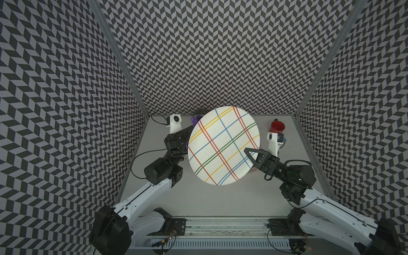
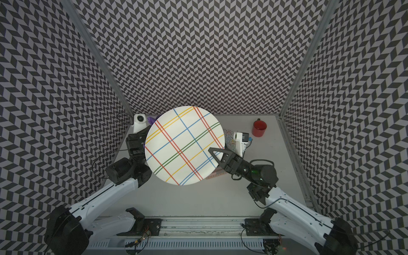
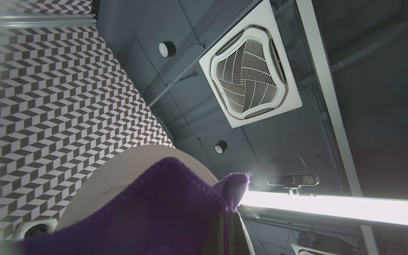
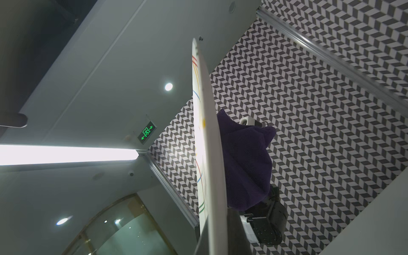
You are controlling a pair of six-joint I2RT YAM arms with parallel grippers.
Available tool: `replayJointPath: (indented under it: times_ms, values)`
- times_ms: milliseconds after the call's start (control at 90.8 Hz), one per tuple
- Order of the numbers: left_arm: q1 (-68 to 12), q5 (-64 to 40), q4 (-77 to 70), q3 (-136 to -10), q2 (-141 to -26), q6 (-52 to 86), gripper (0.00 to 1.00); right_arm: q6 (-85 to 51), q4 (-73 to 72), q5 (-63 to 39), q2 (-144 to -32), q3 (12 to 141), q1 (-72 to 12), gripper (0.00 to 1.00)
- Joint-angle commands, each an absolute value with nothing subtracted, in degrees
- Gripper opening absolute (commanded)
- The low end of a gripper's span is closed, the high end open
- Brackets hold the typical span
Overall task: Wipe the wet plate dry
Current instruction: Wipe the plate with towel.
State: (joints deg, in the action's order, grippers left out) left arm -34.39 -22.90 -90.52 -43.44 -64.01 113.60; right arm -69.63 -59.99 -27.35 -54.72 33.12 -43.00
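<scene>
The plate (image 1: pixel 224 145) is not lying on the worktop (image 1: pixel 198 198). It is held up in the air and tilted, with its striped face turned toward both top views. The right pincer (image 1: pixel 249 152) is pinching the plate at the rim: one finger lies over the face, and the other is hidden behind it. In the right wrist view the plate (image 4: pixel 209 132) is seen from its edge, thin and straight.

The left pincer (image 1: pixel 186 141) is at the back side of the plate, pressed together on a purple cloth (image 4: pixel 245 165). The cloth lies against the underside, and only a small piece of it shows past the rim in the top views. How hard it presses, I cannot tell, and no drops are visible.

I judge that the plate is stiff, breakable and rather heavy for a hold at one edge only. A wet glazed rim is also slippery, so a push from the cloth could turn the plate in the grip. The rim is the right place to hold, deep enough to reach the flat part. The cloth is soft and should follow the curve. A red mug (image 1: pixel 277 126) stands well apart.
</scene>
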Motion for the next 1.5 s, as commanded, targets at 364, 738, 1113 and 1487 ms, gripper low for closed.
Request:
replayJointPath:
  times_ms: [364,738,1113,1487]
  values:
    - [-36.92,-18.76,-96.12,-55.01,-72.94,112.70,0.00,-68.40,-70.69,-32.94,-57.65,39.05,-40.37,0.00]
    - [-47.23,-18.11,-99.74,-52.23,-78.61,110.88,0.00,-67.46,-72.68,-26.33,-62.07,44.27,-42.61,0.00]
    - [-38.55,-18.48,-85.18,-35.32,-56.83,91.38,0.00,-56.77,-42.68,-12.98,-51.24,46.70,-30.26,0.00]
    - [-49.18,12.94,-16.87,-57.12,-56.68,31.77,0.00,-40.72,-28.24,-12.90,-54.18,50.69,-36.28,0.00]
